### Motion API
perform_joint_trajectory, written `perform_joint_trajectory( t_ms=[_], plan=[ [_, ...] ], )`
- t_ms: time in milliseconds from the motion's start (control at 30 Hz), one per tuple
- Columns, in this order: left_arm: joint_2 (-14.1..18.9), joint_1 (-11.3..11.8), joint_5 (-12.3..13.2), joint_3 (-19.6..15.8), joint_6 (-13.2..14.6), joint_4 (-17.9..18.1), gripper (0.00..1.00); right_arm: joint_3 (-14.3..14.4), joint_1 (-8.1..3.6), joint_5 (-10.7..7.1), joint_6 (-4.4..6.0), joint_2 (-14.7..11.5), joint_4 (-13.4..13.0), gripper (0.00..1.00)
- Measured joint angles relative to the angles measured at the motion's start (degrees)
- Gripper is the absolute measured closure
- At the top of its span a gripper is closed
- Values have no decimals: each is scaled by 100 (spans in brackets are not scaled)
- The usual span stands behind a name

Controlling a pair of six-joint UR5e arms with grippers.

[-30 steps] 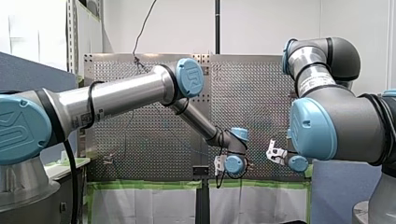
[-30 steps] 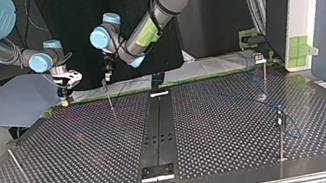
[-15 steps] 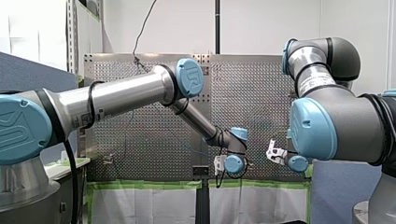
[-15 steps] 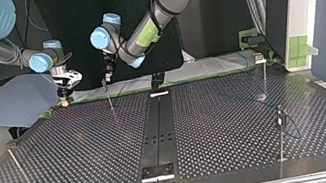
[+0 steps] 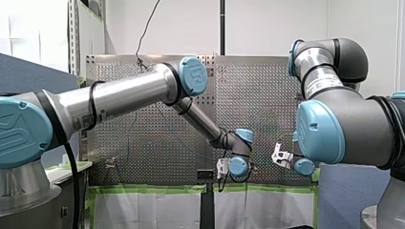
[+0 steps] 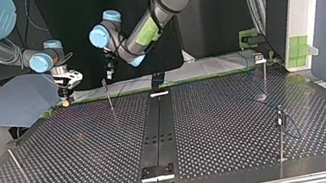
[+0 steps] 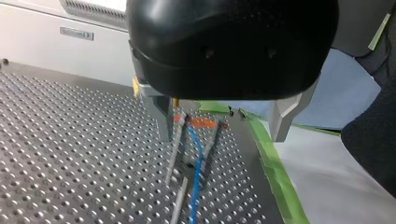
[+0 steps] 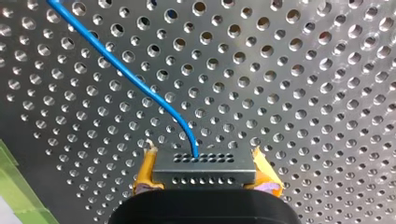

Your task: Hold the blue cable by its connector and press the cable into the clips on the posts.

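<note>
Blue cable [image 8: 140,84] looks thin, light and bendy, running over the table [image 8: 303,70]. My right pincer [image 8: 204,175] grips its hard connector [image 8: 204,161], the best place to hold. My left pincer [image 7: 224,119] is wide by a post [image 7: 175,144].

Front view: bright, flat room light on the white wall [image 5: 267,24].
Top view: dimmer, with a dark backdrop [image 6: 61,13]; soft sheen across the table [image 6: 238,124].
Left wrist view: my left tool [image 7: 222,123] looms dark and blurred up close; table holes glint.
Right wrist view: even light; hole rims shine.
</note>
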Motion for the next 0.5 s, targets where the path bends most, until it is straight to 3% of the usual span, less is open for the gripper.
perform_joint_trajectory(
  t_ms=[200, 500],
  plan=[
    [258, -131, 16, -262, 103, 213, 0, 0, 10, 1, 7, 0, 4, 100],
    [685, -223, 29, -688, -74, 637, 0, 0, 25, 8, 8, 0, 6, 100]
  ],
)
